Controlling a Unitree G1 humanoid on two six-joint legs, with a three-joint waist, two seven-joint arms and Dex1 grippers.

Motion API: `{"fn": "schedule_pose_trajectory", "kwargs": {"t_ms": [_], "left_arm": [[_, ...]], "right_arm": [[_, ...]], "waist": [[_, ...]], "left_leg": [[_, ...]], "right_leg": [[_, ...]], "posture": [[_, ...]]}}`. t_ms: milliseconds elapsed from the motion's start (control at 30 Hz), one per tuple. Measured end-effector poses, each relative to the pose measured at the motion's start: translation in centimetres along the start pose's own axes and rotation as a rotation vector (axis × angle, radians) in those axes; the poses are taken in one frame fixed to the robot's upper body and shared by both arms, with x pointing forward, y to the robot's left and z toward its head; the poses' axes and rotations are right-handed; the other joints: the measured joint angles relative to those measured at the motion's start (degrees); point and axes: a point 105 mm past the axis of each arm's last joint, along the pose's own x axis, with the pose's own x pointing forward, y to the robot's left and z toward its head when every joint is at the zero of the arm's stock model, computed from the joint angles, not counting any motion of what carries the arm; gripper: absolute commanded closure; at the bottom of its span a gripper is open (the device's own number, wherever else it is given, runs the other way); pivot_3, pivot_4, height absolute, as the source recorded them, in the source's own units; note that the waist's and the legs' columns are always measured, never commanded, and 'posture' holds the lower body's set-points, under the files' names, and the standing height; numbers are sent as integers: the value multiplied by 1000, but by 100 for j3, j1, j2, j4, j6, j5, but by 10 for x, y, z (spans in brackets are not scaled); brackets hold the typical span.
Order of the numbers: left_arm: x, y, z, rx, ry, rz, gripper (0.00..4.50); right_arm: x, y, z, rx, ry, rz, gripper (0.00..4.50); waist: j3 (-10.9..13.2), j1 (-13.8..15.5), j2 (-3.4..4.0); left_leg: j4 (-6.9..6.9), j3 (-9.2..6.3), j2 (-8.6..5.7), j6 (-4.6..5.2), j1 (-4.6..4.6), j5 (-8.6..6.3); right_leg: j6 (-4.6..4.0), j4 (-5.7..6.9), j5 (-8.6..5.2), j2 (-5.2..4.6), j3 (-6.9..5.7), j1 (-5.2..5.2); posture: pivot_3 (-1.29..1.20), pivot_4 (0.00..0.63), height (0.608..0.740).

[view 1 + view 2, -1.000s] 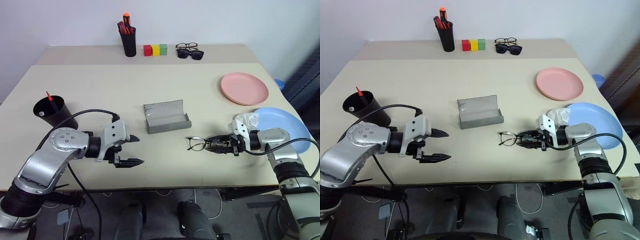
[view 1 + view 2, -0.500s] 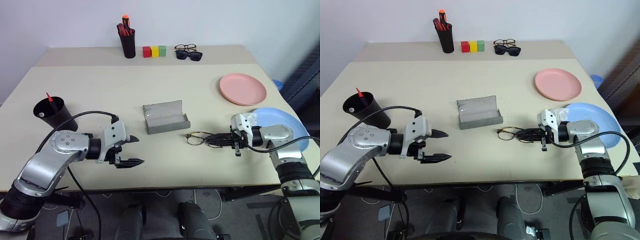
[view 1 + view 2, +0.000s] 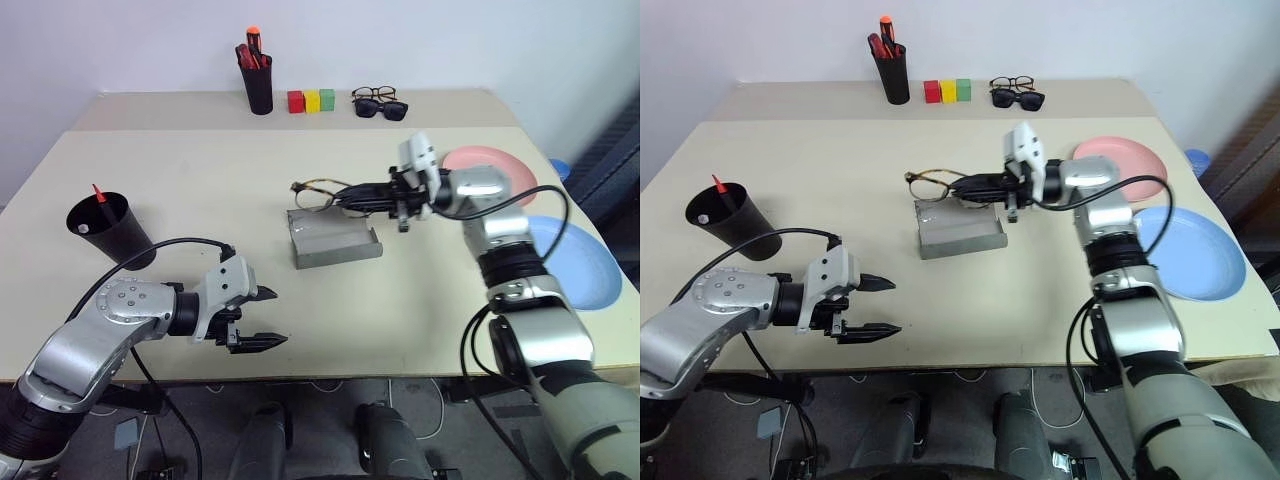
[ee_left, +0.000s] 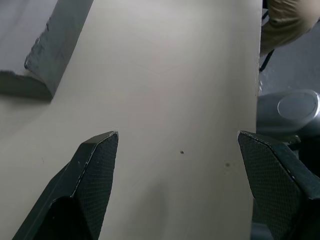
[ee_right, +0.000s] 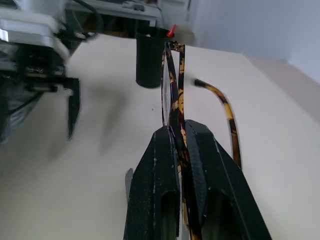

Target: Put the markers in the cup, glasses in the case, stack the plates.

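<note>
My right gripper (image 3: 347,197) is shut on the front frame of the thin-rimmed glasses (image 3: 314,189) and holds them in the air over the back of the open grey case (image 3: 333,239). The right wrist view has the glasses (image 5: 172,80) pinched between the two fingers. My left gripper (image 3: 257,318) hovers open low over the table's front left part, and nothing is between its fingers (image 4: 95,165). The black cup (image 3: 734,223) stands at the left with a red marker (image 3: 717,184) sticking out of it. The pink plate (image 3: 1130,165) and the blue plate (image 3: 1195,250) lie apart at the right.
At the back edge stand a black pen holder (image 3: 258,86) with thick markers, three coloured blocks (image 3: 311,100) and two other pairs of glasses (image 3: 379,102). A black cable loops from my left arm over the table's front.
My right gripper has lifted the glasses off the table and carried them up and left, from beside the blue plate to above the case. The left gripper has stayed in place.
</note>
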Motion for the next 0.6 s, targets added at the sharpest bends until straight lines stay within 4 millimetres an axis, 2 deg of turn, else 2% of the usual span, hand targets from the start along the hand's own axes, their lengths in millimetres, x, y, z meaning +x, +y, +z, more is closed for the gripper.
{"fn": "schedule_pose_trajectory", "kwargs": {"t_ms": [100, 233, 533, 600], "left_arm": [[-1, -1, -1, -6, 7, 19, 598], [-6, -5, -4, -28, 11, 48, 598], [-10, -11, -4, -55, 11, 92, 598], [-11, -10, -5, -63, 10, 104, 598]], "right_arm": [[8, 1, -22, 25, 41, -14, 4388], [12, 2, -42, 39, 93, -39, 4388], [13, 6, -63, 61, 162, -52, 4388], [12, 8, -66, 69, 176, -42, 3695]], "waist": [[1, -14, 2], [2, -59, 2], [2, -167, 3], [2, -165, 3]], "left_leg": [[0, 1, -1, -1, 0, 1], [-5, -2, 1, -2, 0, 1], [-7, -8, 2, -5, 4, 4], [-8, -8, 2, -6, 4, 4]], "right_leg": [[0, 1, 0, 0, 0, -2], [0, 10, 1, 5, 1, -10], [-1, 18, 1, 14, 7, -11], [-1, 19, 1, 15, 7, -12]], "posture": [[0, 150, 740], [0, 150, 740], [0, 150, 740], [0, 150, 740]]}}
